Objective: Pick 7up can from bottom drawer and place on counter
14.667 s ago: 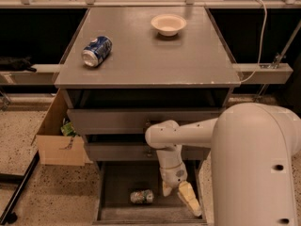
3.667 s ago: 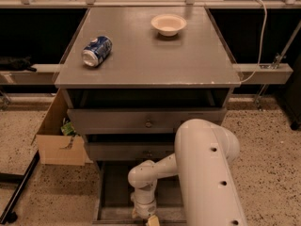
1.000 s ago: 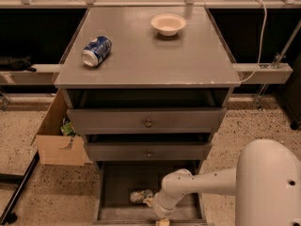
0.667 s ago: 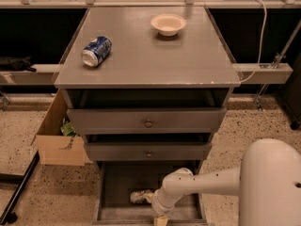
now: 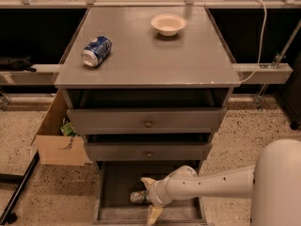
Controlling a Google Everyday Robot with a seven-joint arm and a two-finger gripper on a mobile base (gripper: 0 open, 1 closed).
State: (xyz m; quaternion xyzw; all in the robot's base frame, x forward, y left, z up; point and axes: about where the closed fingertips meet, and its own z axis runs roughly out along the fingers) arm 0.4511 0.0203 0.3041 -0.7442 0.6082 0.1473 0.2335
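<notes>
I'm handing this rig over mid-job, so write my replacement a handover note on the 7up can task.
Gripper: down inside the open bottom drawer, jaws spread on either side of the 7up can, apparently not closed on it.
Things: the 7up can lies on its side on the drawer floor. The counter holds a blue and white can at the left and a bowl at the back.
Done: drawer open, gripper at the can.
Left: close the jaws, lift the can out, set it on the counter.
</notes>
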